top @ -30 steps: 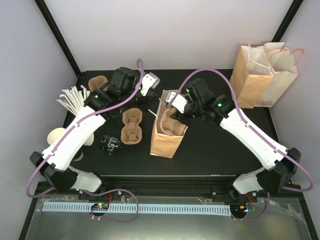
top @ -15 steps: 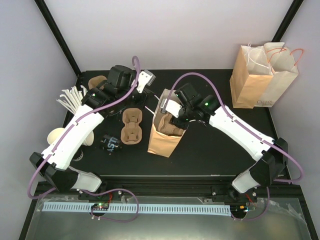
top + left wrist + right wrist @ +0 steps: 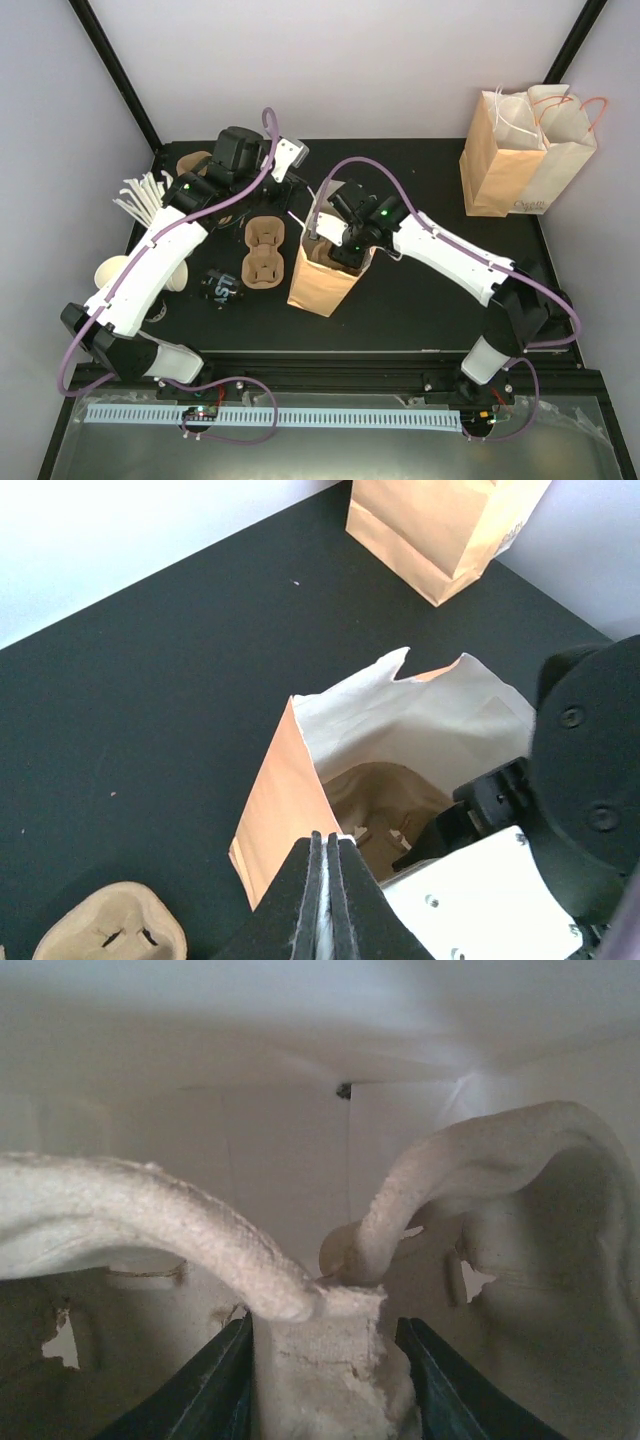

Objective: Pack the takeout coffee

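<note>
Left gripper (image 3: 328, 880): closed on white bag handle (image 3: 324, 932).
Right gripper (image 3: 325, 1365): inside open bag (image 3: 318, 285), clamped on pulp carrier (image 3: 150, 1210).
Takeout coffee (image 3: 220, 287): outside, beside spare carriers (image 3: 265, 255).

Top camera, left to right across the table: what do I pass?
Lidless white cup → coffee cup → pulp carriers → open bag → two standing bags.

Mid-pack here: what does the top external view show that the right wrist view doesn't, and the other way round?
Top external only: the whole open brown paper bag on the black table, with loose brown pulp carriers and the black-printed takeout coffee cup to its left. Right wrist only: the right end effector, its fingers flanking the centre post of the moulded brown pulp cup carrier. Both: that carrier inside the bag.
</note>
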Action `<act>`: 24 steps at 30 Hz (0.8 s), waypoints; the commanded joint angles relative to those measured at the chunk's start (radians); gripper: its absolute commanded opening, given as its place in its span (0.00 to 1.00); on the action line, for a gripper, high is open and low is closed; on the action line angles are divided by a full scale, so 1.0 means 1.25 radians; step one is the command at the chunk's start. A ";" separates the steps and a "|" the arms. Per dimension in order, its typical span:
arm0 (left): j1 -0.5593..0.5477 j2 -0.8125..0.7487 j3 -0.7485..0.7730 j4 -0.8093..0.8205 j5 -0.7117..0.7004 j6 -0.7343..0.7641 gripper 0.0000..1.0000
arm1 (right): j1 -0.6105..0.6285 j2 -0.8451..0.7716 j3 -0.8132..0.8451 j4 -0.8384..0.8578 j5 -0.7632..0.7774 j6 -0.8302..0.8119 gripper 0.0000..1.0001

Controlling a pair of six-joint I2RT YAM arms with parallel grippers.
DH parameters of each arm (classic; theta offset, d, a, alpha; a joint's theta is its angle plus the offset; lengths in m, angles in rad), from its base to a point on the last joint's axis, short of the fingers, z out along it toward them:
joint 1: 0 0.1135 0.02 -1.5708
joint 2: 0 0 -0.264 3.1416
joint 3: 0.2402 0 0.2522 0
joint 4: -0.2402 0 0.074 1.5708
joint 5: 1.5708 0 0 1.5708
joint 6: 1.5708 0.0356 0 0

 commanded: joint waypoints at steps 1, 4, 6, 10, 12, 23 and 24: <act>0.009 0.002 0.027 0.029 0.020 -0.003 0.02 | 0.005 0.026 -0.002 -0.024 0.010 0.022 0.40; 0.014 -0.001 0.030 0.033 0.021 -0.004 0.02 | 0.006 0.023 -0.022 -0.017 0.003 0.033 0.40; 0.015 -0.001 0.033 0.034 0.020 -0.006 0.02 | 0.007 0.020 -0.038 -0.011 -0.006 0.043 0.40; 0.016 0.001 0.033 0.037 0.040 -0.002 0.02 | 0.007 0.042 -0.032 -0.043 -0.029 0.066 0.40; 0.016 0.006 0.031 0.038 0.059 0.000 0.02 | 0.007 0.055 -0.011 -0.067 -0.039 0.079 0.40; 0.016 0.009 0.027 0.042 0.082 -0.002 0.02 | 0.025 0.100 0.001 -0.051 -0.059 0.147 0.38; 0.016 0.008 0.026 0.040 0.080 -0.001 0.02 | 0.028 0.109 -0.001 -0.047 -0.059 0.149 0.38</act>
